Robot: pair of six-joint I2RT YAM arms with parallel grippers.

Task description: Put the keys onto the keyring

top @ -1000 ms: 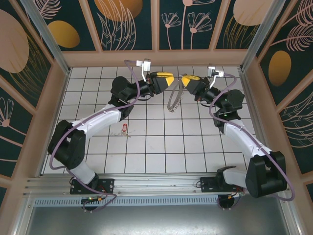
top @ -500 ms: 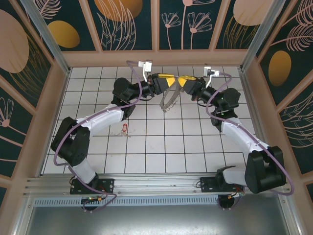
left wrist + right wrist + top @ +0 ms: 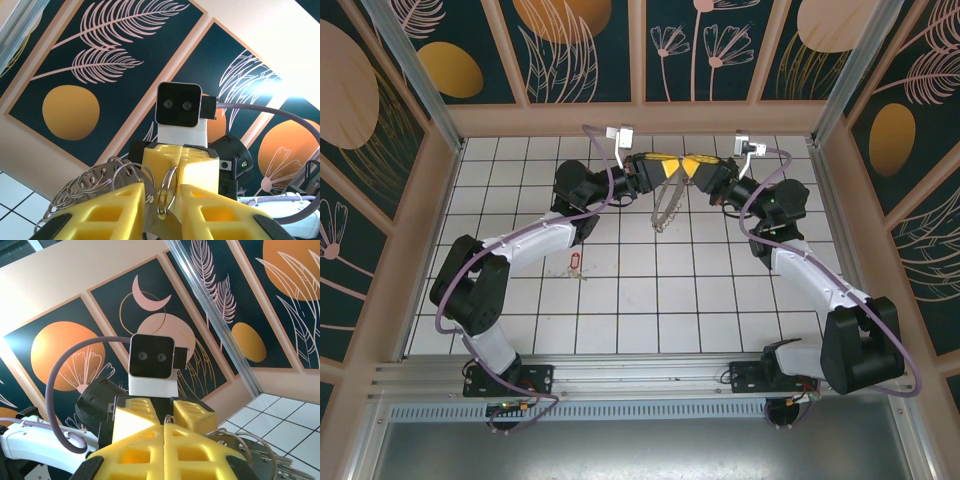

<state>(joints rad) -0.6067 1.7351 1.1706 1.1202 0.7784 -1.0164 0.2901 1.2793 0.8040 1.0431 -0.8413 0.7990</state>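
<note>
The keyring (image 3: 665, 207), a thin metal loop fringed with small silvery rings, hangs above the far tiles. My right gripper (image 3: 694, 166) is shut on its top. In the right wrist view the right gripper (image 3: 165, 426) has its yellow fingers pressed together, and the keyring (image 3: 250, 445) trails off to the lower right. My left gripper (image 3: 668, 168) meets it tip to tip. In the left wrist view the left gripper (image 3: 162, 187) stands narrowly open, with one small ring of the keyring (image 3: 168, 192) upright in the gap. The key (image 3: 574, 262), red-headed, lies on the tiles to the left.
White tiled floor (image 3: 650, 300) is ringed by wooden walls with dark leaf-patterned panels (image 3: 580, 50). Purple cables loop from both wrists. A metal rail (image 3: 640, 375) with the arm bases runs along the near edge.
The two grippers have closed in on each other until their tips meet. The hanging keyring has swung a little left. My left jaws have narrowed around a ring.
</note>
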